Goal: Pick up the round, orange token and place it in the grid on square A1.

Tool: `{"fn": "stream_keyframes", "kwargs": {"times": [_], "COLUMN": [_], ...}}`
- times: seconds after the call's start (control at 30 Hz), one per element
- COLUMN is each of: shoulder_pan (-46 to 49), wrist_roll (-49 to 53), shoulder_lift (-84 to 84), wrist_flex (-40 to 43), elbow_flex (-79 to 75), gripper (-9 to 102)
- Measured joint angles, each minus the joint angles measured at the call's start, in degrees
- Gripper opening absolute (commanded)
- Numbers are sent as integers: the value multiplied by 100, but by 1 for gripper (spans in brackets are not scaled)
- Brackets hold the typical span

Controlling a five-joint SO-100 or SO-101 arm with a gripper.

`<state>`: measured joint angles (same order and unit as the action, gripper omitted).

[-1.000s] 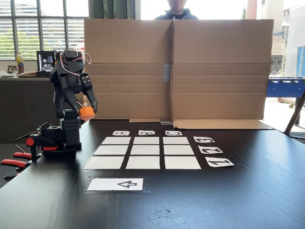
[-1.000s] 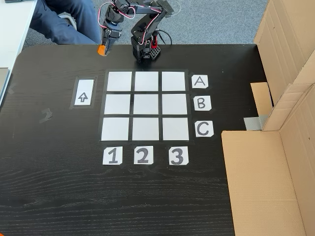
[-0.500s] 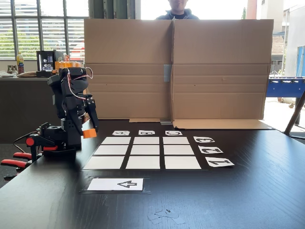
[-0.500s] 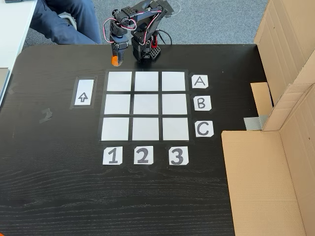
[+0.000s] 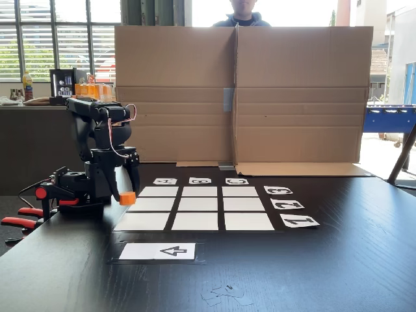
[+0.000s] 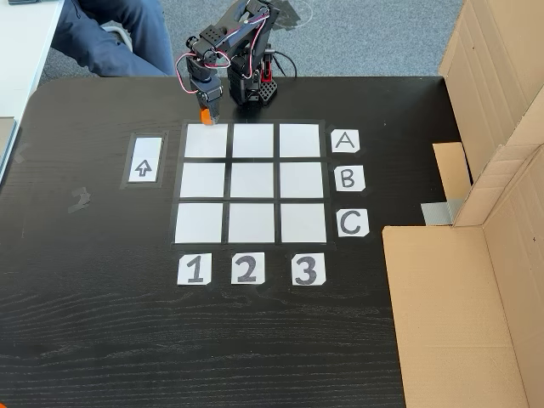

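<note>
My gripper (image 5: 127,194) is shut on the orange token (image 5: 127,199) and points down, holding it low over the left edge of the grid (image 5: 199,192). From above, the gripper (image 6: 206,111) and token (image 6: 205,117) sit at the top edge of square A1 (image 6: 206,143), the top-left cell in line with row label A and above column label 1. In the side fixed view, square A1 (image 5: 142,221) is the nearest cell of the left column. I cannot tell whether the token touches the table.
The arm's base (image 5: 81,188) is clamped at the table edge with red-handled clamps (image 5: 23,221). A white arrow card (image 5: 158,251) lies beside the grid. A cardboard wall (image 5: 240,97) stands along one side, with a person behind it. Faint marks show near the front edge.
The gripper has swung from off to the side of the base toward the grid and come down, carrying the token to the edge of A1.
</note>
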<state>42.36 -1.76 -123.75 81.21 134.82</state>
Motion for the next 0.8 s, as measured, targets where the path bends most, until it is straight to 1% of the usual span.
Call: {"fn": "stream_keyframes", "kwargs": {"times": [0.37, 0.8], "shoulder_pan": [-26, -97], "wrist_roll": [-18, -62], "shoulder_lift": [817, 1564], "wrist_flex": [-650, -967], "elbow_flex": [-9, -378], "gripper": [0, 0]}}
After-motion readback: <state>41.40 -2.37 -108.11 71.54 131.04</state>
